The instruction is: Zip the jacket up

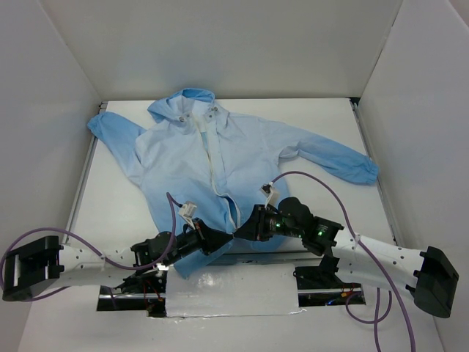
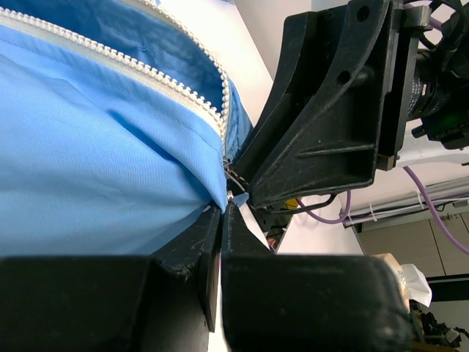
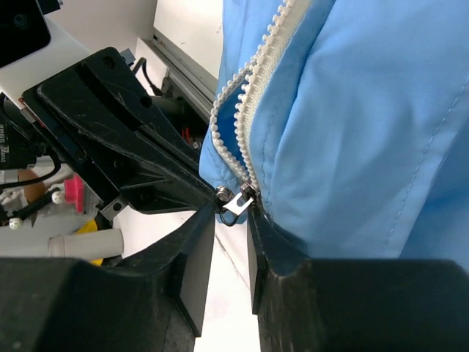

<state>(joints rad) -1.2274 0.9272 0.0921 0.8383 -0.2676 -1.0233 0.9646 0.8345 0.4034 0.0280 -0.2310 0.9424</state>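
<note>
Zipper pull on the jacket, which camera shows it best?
Right wrist: the metal zipper pull is sharp and close, at the tips of the right gripper. Left wrist shows only a sliver of it at the jacket hem. In top external it is too small to make out.

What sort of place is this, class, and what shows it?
Probably a robotics lab workcell: a white table boxed in by plain white panels, two cabled robot arms bolted at its near edge, and one jacket laid out as the test piece.
</note>
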